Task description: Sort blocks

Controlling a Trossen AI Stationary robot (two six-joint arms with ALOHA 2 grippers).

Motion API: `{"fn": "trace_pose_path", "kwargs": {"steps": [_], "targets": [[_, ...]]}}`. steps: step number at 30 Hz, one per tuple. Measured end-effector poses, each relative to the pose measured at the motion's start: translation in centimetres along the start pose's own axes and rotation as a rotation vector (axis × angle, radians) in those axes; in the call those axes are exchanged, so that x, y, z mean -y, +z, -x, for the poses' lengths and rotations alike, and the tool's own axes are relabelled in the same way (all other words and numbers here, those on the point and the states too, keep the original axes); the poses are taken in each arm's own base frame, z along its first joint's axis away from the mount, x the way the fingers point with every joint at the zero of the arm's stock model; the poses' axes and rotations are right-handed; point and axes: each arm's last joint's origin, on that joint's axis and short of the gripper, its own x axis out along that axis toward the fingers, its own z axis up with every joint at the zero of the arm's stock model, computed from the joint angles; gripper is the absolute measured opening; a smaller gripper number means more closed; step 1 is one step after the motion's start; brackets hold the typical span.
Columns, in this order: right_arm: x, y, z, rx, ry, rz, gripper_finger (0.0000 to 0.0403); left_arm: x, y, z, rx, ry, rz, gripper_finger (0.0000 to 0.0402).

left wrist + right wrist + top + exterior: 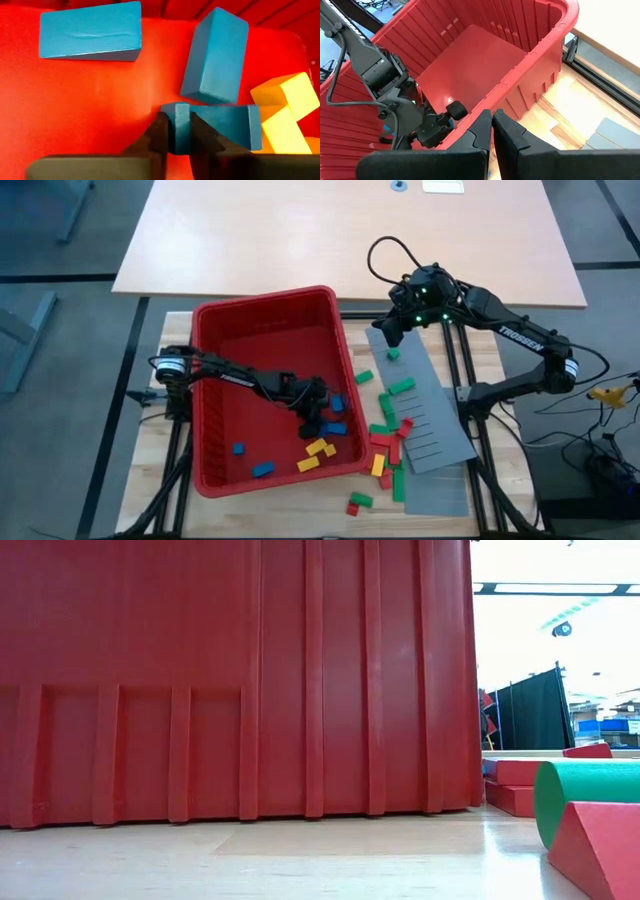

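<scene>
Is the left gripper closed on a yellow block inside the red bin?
No. The left gripper is closed on a blue block on the floor of the red bin; the yellow blocks lie beside it.

The left gripper (176,131) had its two dark fingers (159,135) closed on the end of a blue block (220,125) lying on the red bin floor (85,105). Two more blue blocks (90,31) lay just beyond the fingers. Yellow blocks (282,112) touched the held block's far end.
</scene>
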Motion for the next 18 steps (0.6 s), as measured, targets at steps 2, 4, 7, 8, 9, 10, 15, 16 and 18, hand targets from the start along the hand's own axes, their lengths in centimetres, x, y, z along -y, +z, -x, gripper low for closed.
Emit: {"fn": "trace_pose_path", "kwargs": {"steps": [2, 4, 7, 8, 9, 10, 15, 16, 18], "targets": [[0.0, 0.0, 0.0, 0.000, 0.000, 0.000, 0.0000, 0.0, 0.0, 0.0, 0.002, -0.001, 0.018, 0.0022], [0.0, 0.0, 0.0, 0.001, 0.000, 0.000, 0.0000, 0.0, 0.0, 0.0, 0.002, -0.001, 0.021, 0.0022], [0.0, 0.0, 0.0, 0.001, 0.000, 0.001, 0.0000, 0.0, 0.1, 0.2, 0.005, 0.001, 0.036, 0.0022], [0.0, 0.0, 0.0, 0.001, 0.000, 0.001, 0.0000, 0.0, 0.2, 0.4, 0.008, 0.004, 0.040, 0.0021], [0.0, 0.0, 0.0, 0.001, 0.000, 0.002, 0.0000, 0.1, 0.2, 0.6, 0.007, 0.009, 0.041, 0.0021], [0.0, 0.0, 0.0, 0.001, 0.000, 0.003, 0.0000, 0.1, 0.3, 0.9, 0.007, 0.014, 0.042, 0.0020], [0.0, 0.0, 0.0, 0.002, 0.001, 0.005, 0.0000, 0.7, 1.4, 3.4, 0.044, 0.052, 0.042, 0.0015], [0.0, 0.0, 0.0, 0.002, 0.001, 0.005, 0.0000, 0.9, 1.6, 3.9, 0.046, 0.062, 0.037, 0.0015], [0.0, 0.0, 0.0, 0.002, 0.000, 0.007, 0.0000, 1.1, 1.9, 5.0, 0.052, 0.084, 0.030, 0.0015]]}}
